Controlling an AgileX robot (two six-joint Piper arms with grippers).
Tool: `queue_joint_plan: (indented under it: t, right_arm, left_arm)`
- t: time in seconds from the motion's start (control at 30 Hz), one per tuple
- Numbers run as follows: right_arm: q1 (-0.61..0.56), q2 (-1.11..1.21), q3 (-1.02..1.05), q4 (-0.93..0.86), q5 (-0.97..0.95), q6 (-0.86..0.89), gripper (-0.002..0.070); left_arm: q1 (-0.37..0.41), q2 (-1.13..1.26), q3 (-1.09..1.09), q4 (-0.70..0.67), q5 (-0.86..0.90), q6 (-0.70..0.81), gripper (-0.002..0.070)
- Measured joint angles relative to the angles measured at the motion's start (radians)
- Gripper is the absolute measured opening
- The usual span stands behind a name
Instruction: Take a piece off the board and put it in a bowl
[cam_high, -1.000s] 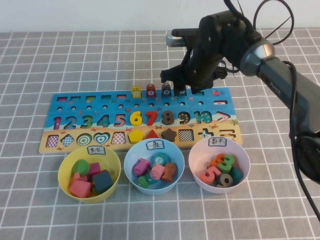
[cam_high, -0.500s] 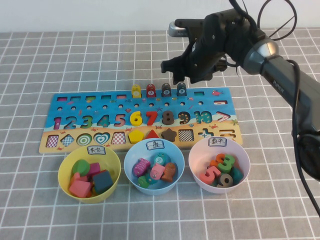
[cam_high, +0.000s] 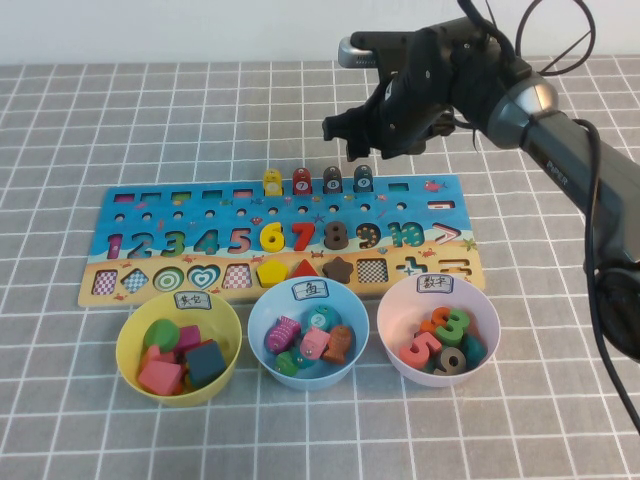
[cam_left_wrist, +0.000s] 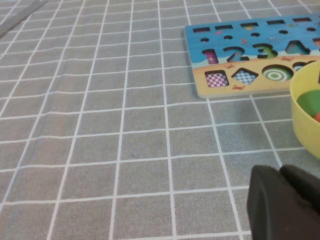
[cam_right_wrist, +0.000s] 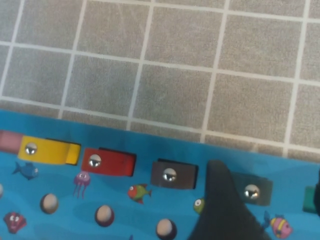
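Right gripper (cam_high: 362, 140) hangs above the far edge of the board (cam_high: 150, 283), jaws apart and empty, just over the teal piece (cam_high: 363, 179). We read that as lining up for a top-down pinch: fingers either side of the piece, approach from the far side so the arm doesn't sweep the bowls up front. In the right wrist view one dark finger (cam_right_wrist: 220, 200) sits right beside the piece (cam_right_wrist: 254, 191), which stands in its slot, untouched.

Left gripper (cam_left_wrist: 282, 205) is parked low over the surface (cam_left_wrist: 100, 150) off the board's left end, near the yellow bowl (cam_left_wrist: 306, 112); its fingers are together (only a dark corner of it shows).

Counts: four fish pieces stand in the far row — yellow (cam_high: 272, 183), red (cam_high: 301, 181), grey-brown (cam_high: 332, 179), then the teal one. Slots to their left, approx. five, look empty, likely why the bowls are already part-filled.

Three bowls sit in a row along the board's near edge, each w/ a white label: yellow (cam_high: 130, 330) holding shape pieces, light blue bowl (cam_high: 262, 310) in the middle holding fish pieces, and pale lavender (cam_high: 392, 305) holding number pieces. Sorting seems to go by type, so the teal fish looks destined for the blue one, which lies diagonally nearer, across the board from the gripper.
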Motion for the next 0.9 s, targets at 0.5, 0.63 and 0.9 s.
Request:
queue_joint_plan:
  t: [0.5, 0.63, 0.9]
  right_arm:
    - [0.0, 0.039, 0.0, -0.006, -0.021, -0.018, 0.0351]
    - [0.0, 0.042, 0.0, -0.006, -0.024, -0.03, 0.0351]
    - [-0.002, 0.048, 0.0, -0.004, -0.04, -0.088, 0.0351]
  left_arm:
    - [0.0, 0.0, 0.0, 0.0, 0.0, -0.005, 0.0]
    - [0.0, 0.0, 0.0, 0.0, 0.0, -0.005, 0.0]
    - [0.0, 0.0, 0.0, 0.0, 0.0, 0.0, -0.0001]
